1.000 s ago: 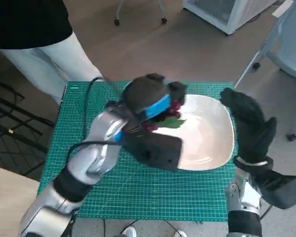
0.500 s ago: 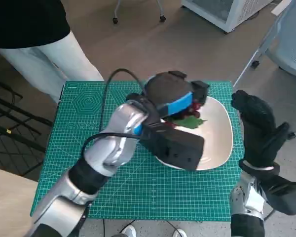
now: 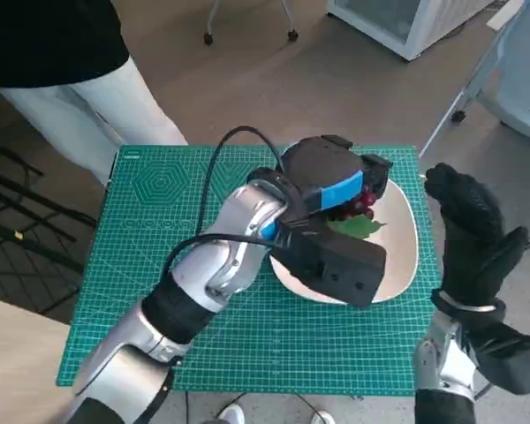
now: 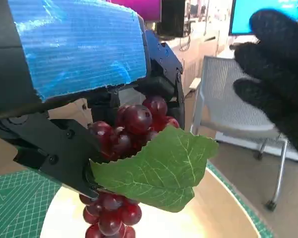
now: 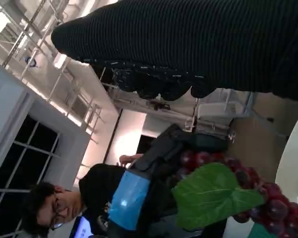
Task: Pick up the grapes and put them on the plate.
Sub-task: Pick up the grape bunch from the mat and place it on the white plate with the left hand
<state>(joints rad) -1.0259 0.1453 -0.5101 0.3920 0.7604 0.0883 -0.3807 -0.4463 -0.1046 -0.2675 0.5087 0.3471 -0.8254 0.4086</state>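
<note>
Left hand (image 3: 331, 181) has the grapes (image 4: 126, 148) pinched and hanging right over the plate (image 3: 397, 265), so I'd lower till they touch before letting go, while the right hand (image 3: 473, 230), spread and holding nothing, waits beside it.

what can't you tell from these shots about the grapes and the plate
- Head view: the left hand covers most of the grapes; whether they touch the plate is unclear.
- Left wrist view: the picture's edge cuts off the bunch's lowest grapes.
- Right wrist view: only a sliver of plate shows; the right hand fills the top, its fingers in view.
</note>
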